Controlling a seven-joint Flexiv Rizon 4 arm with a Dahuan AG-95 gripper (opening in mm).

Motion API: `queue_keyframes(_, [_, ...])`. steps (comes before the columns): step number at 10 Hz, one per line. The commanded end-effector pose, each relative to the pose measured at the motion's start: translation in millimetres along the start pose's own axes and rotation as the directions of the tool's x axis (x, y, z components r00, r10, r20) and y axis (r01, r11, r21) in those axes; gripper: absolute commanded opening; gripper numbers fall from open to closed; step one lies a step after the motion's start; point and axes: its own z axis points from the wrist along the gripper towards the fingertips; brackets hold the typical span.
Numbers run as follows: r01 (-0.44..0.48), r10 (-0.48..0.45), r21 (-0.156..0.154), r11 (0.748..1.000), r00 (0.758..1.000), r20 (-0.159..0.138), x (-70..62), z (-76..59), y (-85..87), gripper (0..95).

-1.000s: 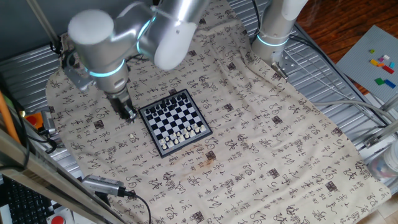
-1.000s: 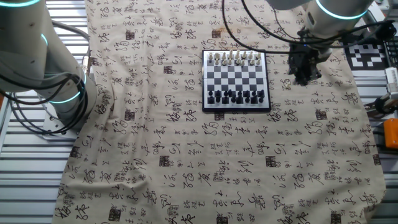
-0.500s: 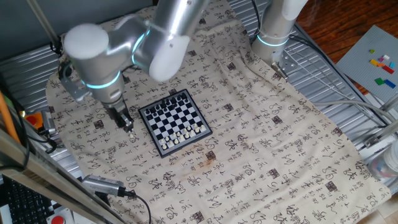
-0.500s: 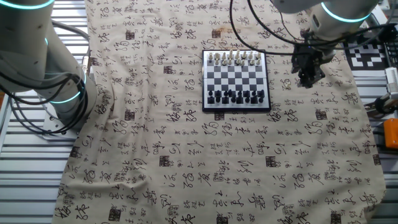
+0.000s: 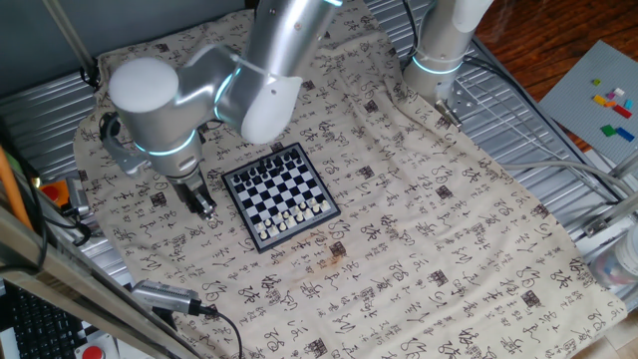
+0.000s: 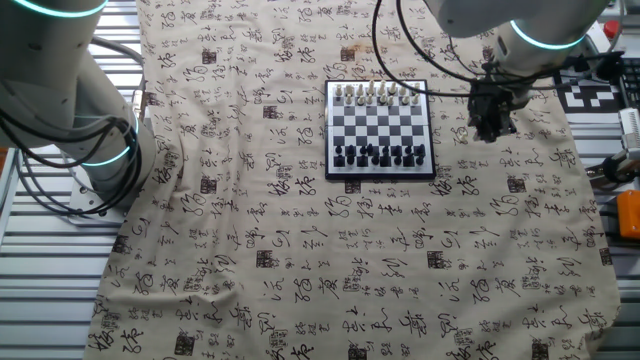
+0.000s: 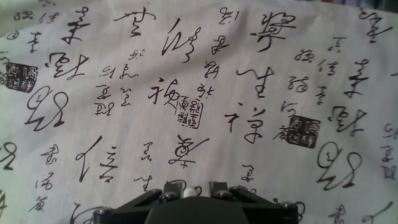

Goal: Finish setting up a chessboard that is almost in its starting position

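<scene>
A cloth covered most of the tabletop. The chessboard lay on the cloth, nearer the table's left edge in one fixed view. One row of pieces stood along one edge of the board and another row of pieces stood along the opposite edge. The gripper was just beside the board, off its edge and over the cloth. A second arm's base stood at the table's far edge.

Two high opposite table views; hand view hugs cloth.
</scene>
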Motion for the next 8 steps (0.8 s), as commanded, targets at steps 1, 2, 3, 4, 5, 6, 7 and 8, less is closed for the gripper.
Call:
queue_keyframes(1, [-0.005,0.005,0.0,1.0,1.0,-0.003,-0.4,3.8,2.5,19.0])
queue_keyframes(2, [-0.009,0.009,-0.002,1.0,1.0,-0.003,0.1,5.4,3.6,19.0])
queue_keyframes(3, [-0.009,0.009,-0.001,1.0,1.0,-0.003,0.5,6.3,3.9,19.0])
queue_keyframes(4, [-0.012,0.012,-0.005,1.0,1.0,-0.002,1.5,7.3,4.0,19.0])
queue_keyframes(5, [-0.014,0.014,-0.005,1.0,1.0,-0.003,4.0,8.6,4.4,19.0])
queue_keyframes(6, [-0.014,0.014,-0.004,1.0,1.0,-0.002,5.5,9.6,4.7,19.0])
queue_keyframes(7, [-0.017,0.017,-0.005,1.0,1.0,-0.002,6.7,10.4,5.3,19.0])
queue_keyframes(8, [-0.016,0.016,-0.005,1.0,1.0,-0.001,6.9,11.3,5.7,19.0])
